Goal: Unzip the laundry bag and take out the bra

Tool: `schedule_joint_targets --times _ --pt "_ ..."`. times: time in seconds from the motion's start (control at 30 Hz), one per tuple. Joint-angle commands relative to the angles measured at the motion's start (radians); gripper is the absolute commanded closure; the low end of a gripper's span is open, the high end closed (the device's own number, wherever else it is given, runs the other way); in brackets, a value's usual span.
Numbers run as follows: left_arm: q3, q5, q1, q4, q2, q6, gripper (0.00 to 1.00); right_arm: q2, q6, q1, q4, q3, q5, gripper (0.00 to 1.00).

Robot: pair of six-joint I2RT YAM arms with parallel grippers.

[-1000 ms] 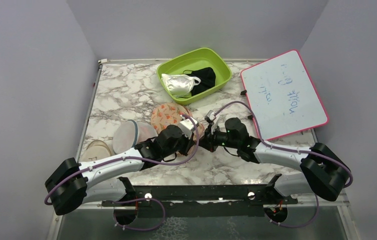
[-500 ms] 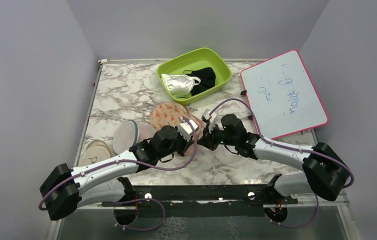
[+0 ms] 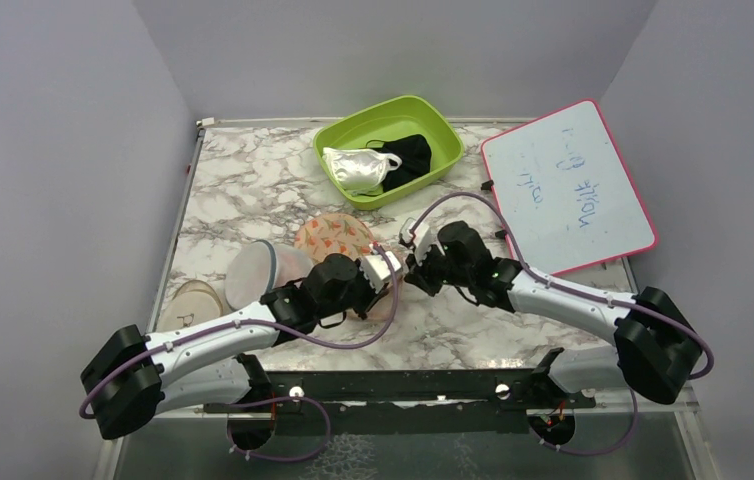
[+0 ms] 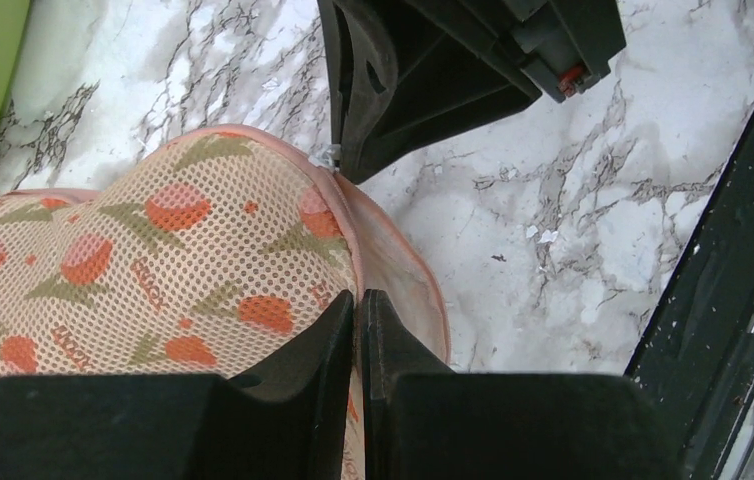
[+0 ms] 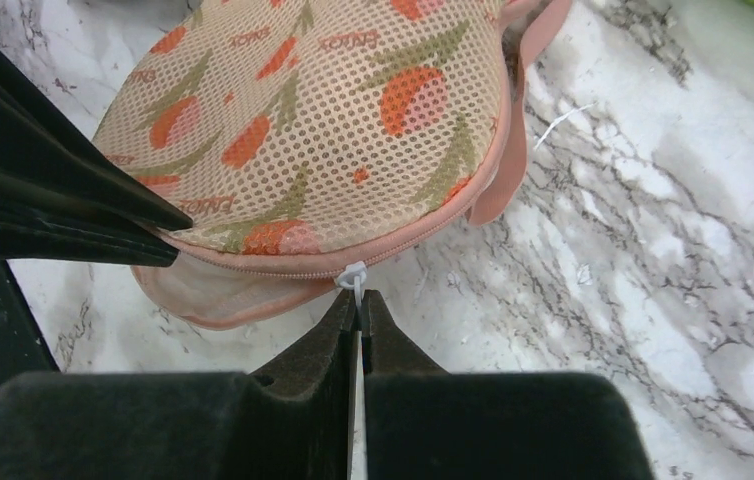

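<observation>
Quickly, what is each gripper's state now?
Left gripper: closed on the pink edge of the flat peach flower-printed mesh laundry bag.
Right gripper: closed on its small white zipper pull.

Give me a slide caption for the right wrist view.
Right gripper pinching the white zipper pull of the flowered laundry bag on the marble table.

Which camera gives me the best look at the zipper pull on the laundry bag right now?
Right wrist view: the white zipper pull sits centred and close, pinched at the tips of the right gripper against the seam of the laundry bag. The left wrist view shows only a small white speck of it; top external cannot resolve it.
</observation>
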Motion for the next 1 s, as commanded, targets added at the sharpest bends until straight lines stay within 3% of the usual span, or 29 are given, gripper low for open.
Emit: schedule_joint_targets --times 0.0,0.17,0.33,0.43,0.6,0.7,0.73,0.87,0.97 --pt "0.002 0.062 -0.006 0.035 0.01 0.01 1.0 -0.062 -0.089 -0.007 0.057 -0.016 -0.004 0.99" --pt "-0.012 0.094 -0.018 0.037 0.002 0.015 1.0 -0.023 -0.135 -0.011 0.224 -0.059 0.093 0.99" --pt "-0.017 0.068 -0.031 0.04 -0.005 0.009 1.0 0.085 -0.089 -0.075 0.416 -0.063 0.028 0.99" --pt "-0.02 0.063 -0.04 0.056 -0.006 -0.002 1.0 0.131 -0.097 -0.077 0.48 -0.08 0.076 0.99" --pt "-0.016 0.043 -0.045 0.054 0.016 -0.012 1.0 0.125 -0.104 -0.093 0.486 -0.088 0.058 0.99" --pt "0.023 -0.051 -0.044 0.023 0.053 -0.089 1.0 0.107 -0.072 -0.093 0.415 -0.065 -0.025 0.99" --pt "0.031 -0.074 -0.044 0.022 0.064 -0.117 0.98 0.097 -0.039 -0.093 0.396 -0.064 -0.057 0.99" --pt "0.007 -0.125 -0.044 0.097 0.067 -0.233 0.68 0.025 0.065 -0.091 0.363 -0.115 -0.129 0.99" --pt "-0.023 -0.146 -0.044 0.185 0.051 -0.303 0.57 -0.03 0.062 -0.091 0.316 -0.131 -0.142 0.99"
